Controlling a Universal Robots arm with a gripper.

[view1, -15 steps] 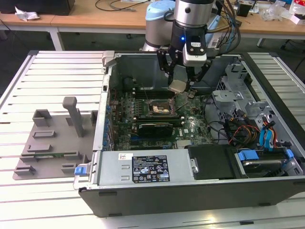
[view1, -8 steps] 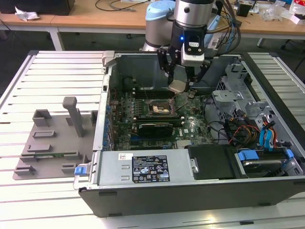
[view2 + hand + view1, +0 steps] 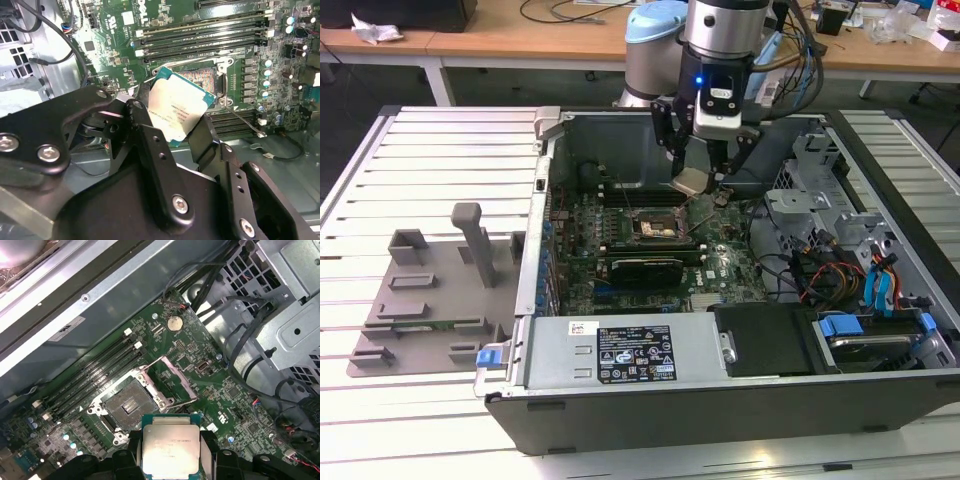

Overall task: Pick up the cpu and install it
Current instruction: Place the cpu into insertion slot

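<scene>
Slatted white bench (image 3: 440, 150) carries an open computer case (image 3: 535, 250). In the upper middle of the exterior view the jaws are clamped on opposite edges of the cpu (image 3: 690, 181), held in the air over the green board (image 3: 720, 265), just up and right of the open socket (image 3: 655, 222). We judge this carry goes well if the grip stays firm, travel is slow, and the chip keeps clear of the socket's raised metal frame (image 3: 172, 382). Being not quite square, the chip has a slightly longer axis. It hangs about level with the board, pale metal top outward, and in the first wrist view its edges look angled against the socket's edges.
</scene>
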